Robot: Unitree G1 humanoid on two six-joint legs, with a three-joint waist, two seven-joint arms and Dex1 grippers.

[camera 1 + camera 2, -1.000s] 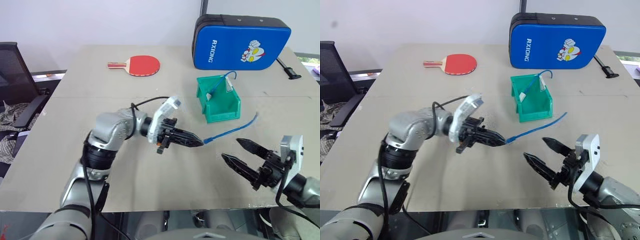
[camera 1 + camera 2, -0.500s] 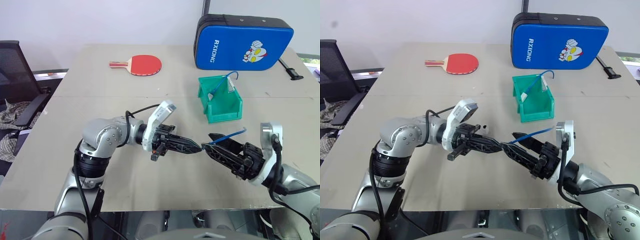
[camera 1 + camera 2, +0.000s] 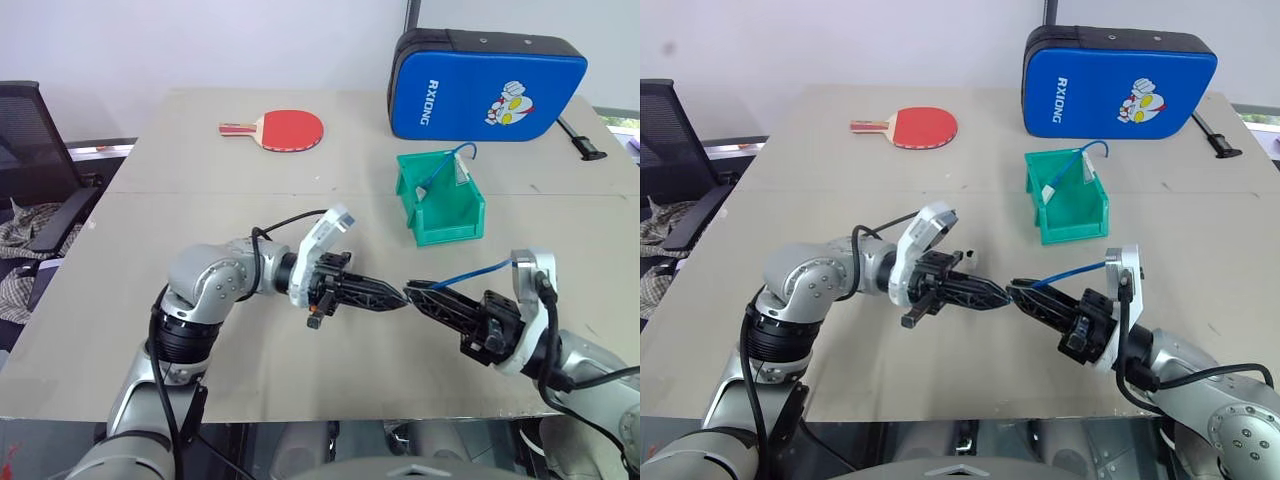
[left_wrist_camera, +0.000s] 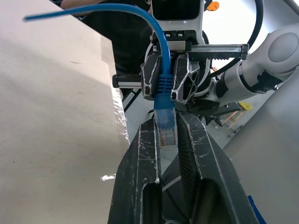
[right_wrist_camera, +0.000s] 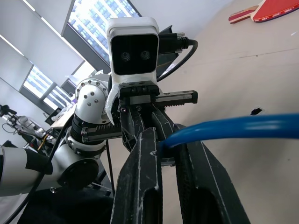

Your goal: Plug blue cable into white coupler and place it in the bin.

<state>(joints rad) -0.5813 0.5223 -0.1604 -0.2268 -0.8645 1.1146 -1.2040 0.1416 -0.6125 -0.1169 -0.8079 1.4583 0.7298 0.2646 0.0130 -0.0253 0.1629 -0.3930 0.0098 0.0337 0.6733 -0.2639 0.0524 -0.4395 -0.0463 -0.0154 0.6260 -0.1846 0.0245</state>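
Nearest, above the bench [image 3: 120,300], the right hand [image 3: 412,291] is clamping the blue cable [image 3: 478,270] just behind its clear plug [image 4: 167,130]. The left hand [image 3: 398,297], fingers nearly together, is meeting it tip to tip around the plug. Farther back, the bin [image 3: 446,215] is sitting with another blue cord [image 3: 440,170] inside.
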